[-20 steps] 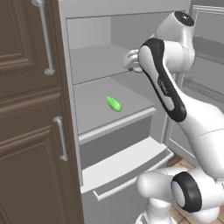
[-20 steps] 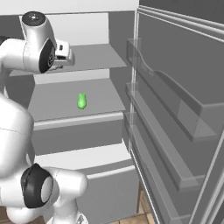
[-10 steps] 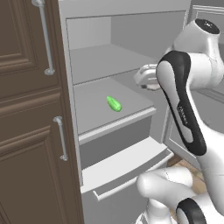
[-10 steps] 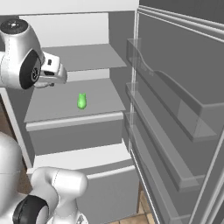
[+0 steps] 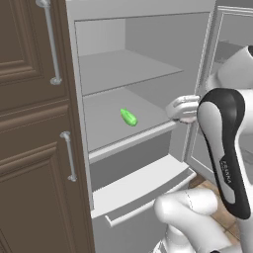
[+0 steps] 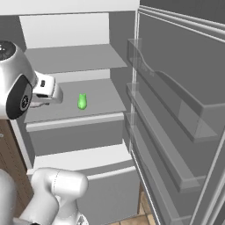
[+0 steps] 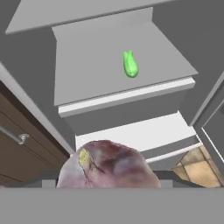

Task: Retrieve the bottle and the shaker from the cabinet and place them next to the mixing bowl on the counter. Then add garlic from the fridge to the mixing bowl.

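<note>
The fridge (image 5: 148,74) stands open. In the hand view a purplish-white garlic bulb (image 7: 109,165) sits right at the bottom between the jaws, and it hides the fingertips. My gripper (image 5: 182,108) is shut on this garlic and hangs in front of the fridge's middle shelf, near its right front corner. In the right base view the gripper (image 6: 47,91) is at the left, level with the same shelf (image 6: 101,94). The bottle, the shaker and the mixing bowl are out of view.
A small green vegetable (image 5: 128,117) (image 6: 82,101) (image 7: 130,64) lies on the middle shelf. The open fridge door (image 6: 176,123) with its clear bins stands to the right. Brown panelled doors (image 5: 34,123) with metal handles flank the fridge on the left. A drawer front (image 7: 131,131) juts out below the shelf.
The hand has drawn back out of the fridge, moving right and down from the upper shelf level to the front of the middle shelf. The green vegetable has stayed put.
</note>
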Controlling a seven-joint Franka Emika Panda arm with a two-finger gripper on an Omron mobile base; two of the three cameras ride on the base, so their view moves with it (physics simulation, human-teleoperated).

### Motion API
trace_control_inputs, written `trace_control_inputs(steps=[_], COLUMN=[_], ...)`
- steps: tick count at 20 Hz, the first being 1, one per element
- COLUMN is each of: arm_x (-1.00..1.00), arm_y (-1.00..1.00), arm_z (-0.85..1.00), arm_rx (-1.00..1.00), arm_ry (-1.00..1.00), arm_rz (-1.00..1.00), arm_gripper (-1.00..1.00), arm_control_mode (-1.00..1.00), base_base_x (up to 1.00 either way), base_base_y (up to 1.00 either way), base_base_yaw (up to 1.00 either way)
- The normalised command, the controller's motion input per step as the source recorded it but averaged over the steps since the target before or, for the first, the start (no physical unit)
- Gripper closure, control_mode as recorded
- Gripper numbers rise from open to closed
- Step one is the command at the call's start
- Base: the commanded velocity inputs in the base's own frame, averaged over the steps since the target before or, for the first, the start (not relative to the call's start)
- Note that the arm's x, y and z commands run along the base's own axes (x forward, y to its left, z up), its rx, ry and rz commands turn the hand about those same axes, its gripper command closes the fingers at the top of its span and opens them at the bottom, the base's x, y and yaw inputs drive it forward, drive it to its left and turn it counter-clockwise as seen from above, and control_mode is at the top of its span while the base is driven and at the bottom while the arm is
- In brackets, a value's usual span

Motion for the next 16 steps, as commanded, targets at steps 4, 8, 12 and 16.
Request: trace_control_inputs(steps=[4, 8, 12, 16], arm_x=[-0.18, 0.00, 0.00, 0.00], arm_y=[0.00, 0.00, 0.00, 0.00], arm_z=[0.00, 0.00, 0.00, 0.00], arm_rx=[0.00, 0.00, 0.00, 0.00], arm_ry=[0.00, 0.00, 0.00, 0.00], arm_rz=[0.00, 0.00, 0.00, 0.00], arm_gripper=[1.00, 1.00, 1.00, 1.00], arm_control_mode=[-1.00, -1.00, -1.00, -1.00], base_base_x=[0.00, 0.00, 0.00, 0.00], base_base_y=[0.00, 0.00, 0.00, 0.00], base_base_yaw=[0.00, 0.00, 0.00, 0.00])
